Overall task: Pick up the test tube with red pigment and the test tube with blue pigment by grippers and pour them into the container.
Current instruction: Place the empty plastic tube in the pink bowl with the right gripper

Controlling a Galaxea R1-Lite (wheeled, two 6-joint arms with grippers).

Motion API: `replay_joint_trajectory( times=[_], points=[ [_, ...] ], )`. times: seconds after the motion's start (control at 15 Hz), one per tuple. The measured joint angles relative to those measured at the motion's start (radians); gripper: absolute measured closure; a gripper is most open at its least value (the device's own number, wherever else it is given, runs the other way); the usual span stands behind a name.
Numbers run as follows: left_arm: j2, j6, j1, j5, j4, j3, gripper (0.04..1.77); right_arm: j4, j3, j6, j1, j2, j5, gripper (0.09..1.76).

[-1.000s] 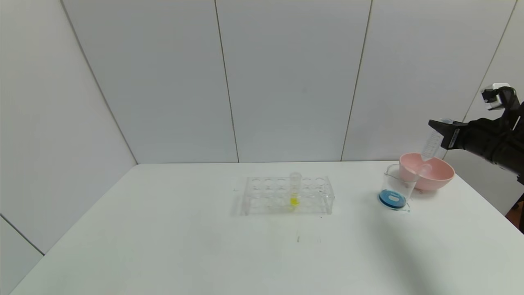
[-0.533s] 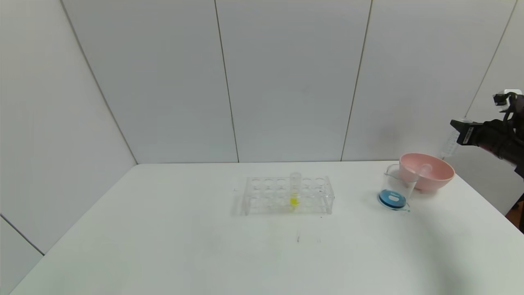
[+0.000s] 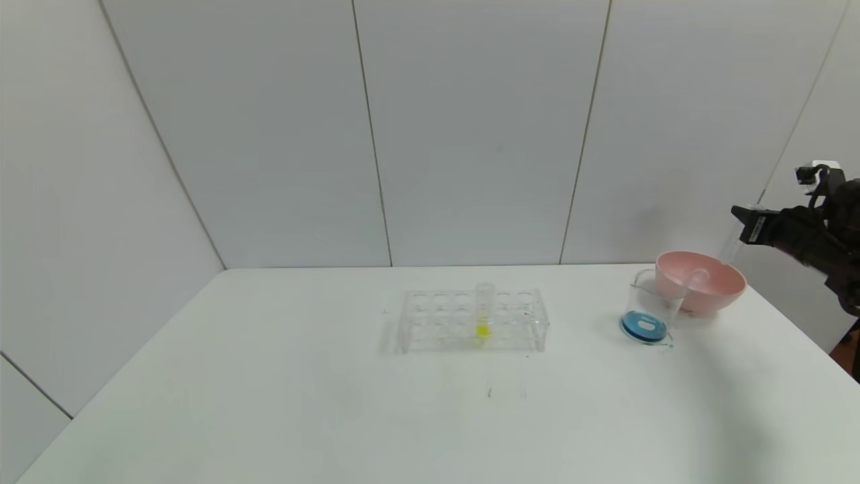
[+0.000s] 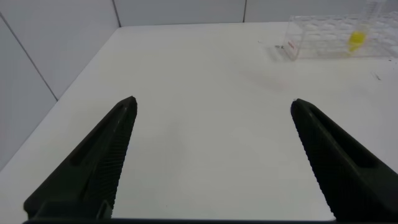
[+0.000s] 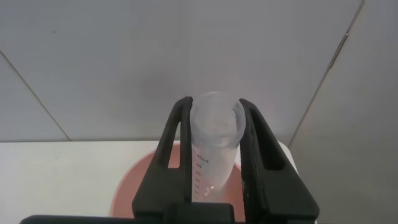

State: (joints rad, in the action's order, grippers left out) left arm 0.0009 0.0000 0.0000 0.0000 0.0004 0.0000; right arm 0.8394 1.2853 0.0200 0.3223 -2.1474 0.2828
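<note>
Probably a lab, test-tube rack (image 3: 471,320), beaker (image 3: 648,308)

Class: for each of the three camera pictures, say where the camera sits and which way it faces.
Head: high, facing forward and down at the rack, container and pink bowl; right gripper shows.
Left wrist: behind the open left gripper, low over the table; shares the rack.
Right wrist: behind the right gripper clamping an empty tube; shares the pink bowl.

Right gripper (image 3: 744,225) raised at the far right, fingers clamped (something held); left gripper (image 4: 211,155) spread wide.

Head overview, 2 close wrist views
</note>
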Motion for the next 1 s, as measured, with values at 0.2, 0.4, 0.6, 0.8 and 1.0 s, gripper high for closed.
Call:
replay_joint_trajectory(
  times=[0.2, 0.4, 0.6, 0.8, 1.0],
  points=[
    [0.000, 0.000, 0.000, 0.000, 0.000, 0.000, 0.05, 0.001, 0.027, 0.000, -0.013, -0.022, -0.001, 1.28],
    [0.000, 0.000, 0.000, 0.000, 0.001, 0.000, 0.05, 0.049, 0.049, -0.001, -0.027, -0.048, -0.007, 0.91],
    [0.000, 0.000, 0.000, 0.000, 0.001, 0.000, 0.05, 0.132, 0.050, -0.002, -0.042, -0.069, -0.006, 0.67],
    [0.000, 0.000, 0.000, 0.000, 0.000, 0.000, 0.05, 0.140, 0.011, -0.001, -0.089, -0.060, -0.016, 0.50],
    [0.000, 0.000, 0.000, 0.000, 0.000, 0.000, 0.05, 0.142, -0.038, -0.001, -0.188, -0.030, -0.107, 0.39]
  ],
)
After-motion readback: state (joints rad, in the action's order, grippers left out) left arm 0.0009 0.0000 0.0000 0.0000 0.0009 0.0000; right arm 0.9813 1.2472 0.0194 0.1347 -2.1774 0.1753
